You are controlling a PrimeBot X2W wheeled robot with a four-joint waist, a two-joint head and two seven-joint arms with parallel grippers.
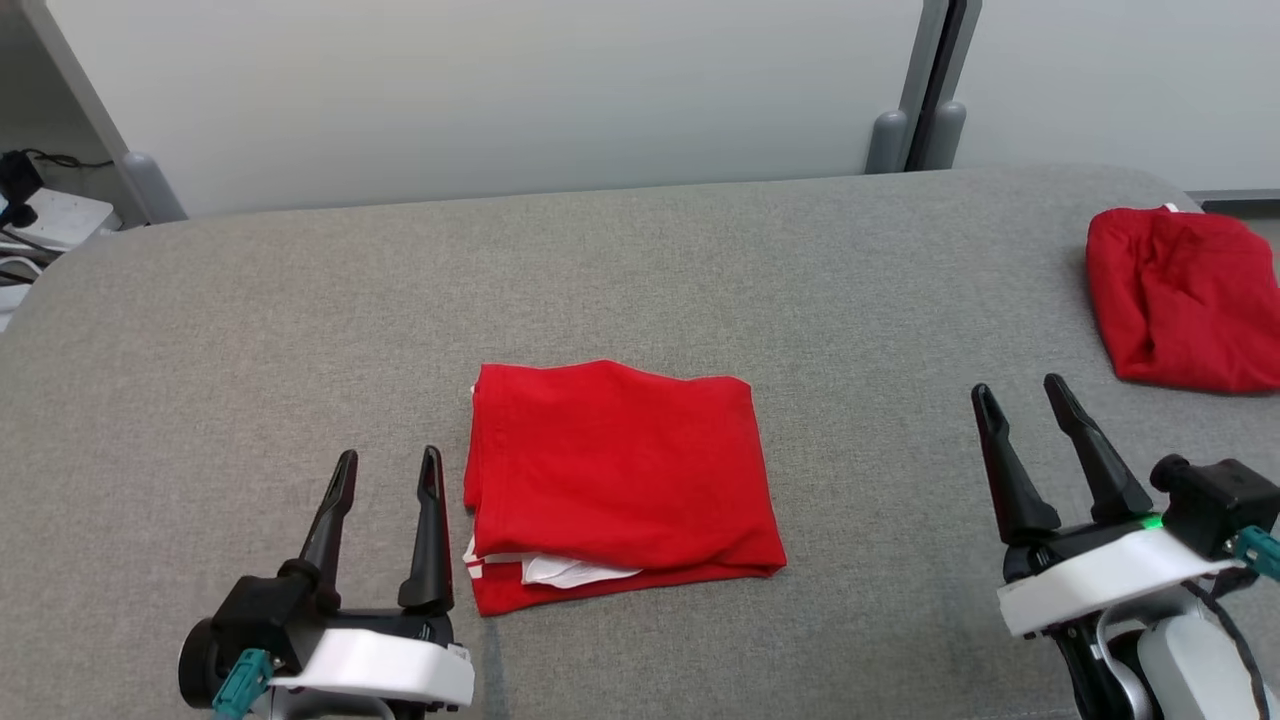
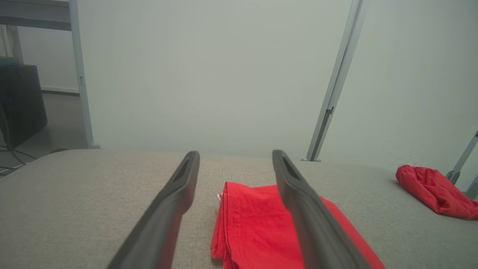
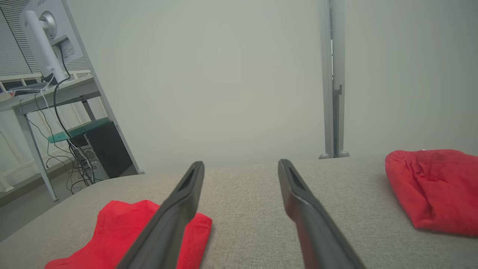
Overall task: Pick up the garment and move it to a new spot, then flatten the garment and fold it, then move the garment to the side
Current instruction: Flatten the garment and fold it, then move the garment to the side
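**Garment folded on the worktop, left claw and right claw both released**

So, starting from the near edge. Both claws sit low at the front of the grey worktop, one at each corner of the head view, fingers pointing away from the robot. Both are spread wide with nothing in them.

The left claw is just beside the garment's left edge. Its inner finger runs alongside the cloth with a thin strip of grey showing between them, so I'd say close but not touching. From the left wrist cam the red fabric lies right ahead, partly hidden behind one finger.

The right claw is well apart from the garment, off to its right, with bare worktop between its fingers.

The garment itself is a neat red rectangle lying flat in the middle, and some white bits peek out at its near-left corner.

Further back at the far right edge there's a second red cloth, more bunched up, and it's nearer the right claw than the left.

Behind everything are pale wall panels, plus a desk with a monitor off to one side.
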